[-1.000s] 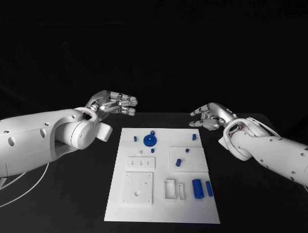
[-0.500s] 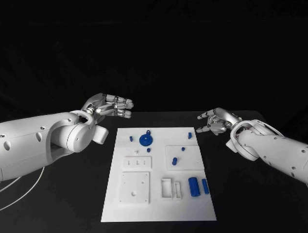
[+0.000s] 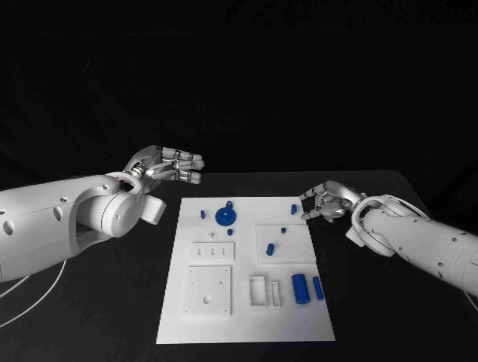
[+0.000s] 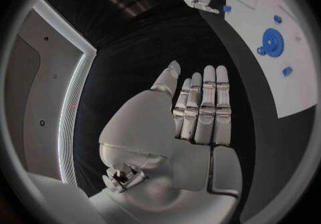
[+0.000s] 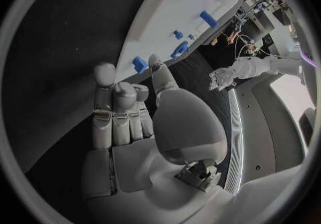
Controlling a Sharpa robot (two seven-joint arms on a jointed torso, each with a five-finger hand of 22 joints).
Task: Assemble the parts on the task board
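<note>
My left hand (image 3: 165, 164) hovers over the desk (image 3: 108, 264) off the board's far-left corner, fingers (image 4: 204, 107) stretched side by side and holding nothing. At about four o'clock from it lies the white board (image 3: 248, 320), long axis running away from me, with the blue gear (image 3: 227, 218) near its far end and two blue cylinders (image 3: 307, 287) near its right edge closer to me. A small blue peg (image 3: 292, 207) sits at the far-right corner. My right hand (image 3: 326, 200) is just beside it (peg at roughly nine o'clock), so, to my mind, it is the nearer hand. Its fingers (image 5: 115, 112) are loosely curled, apart, grasping nothing.
</note>
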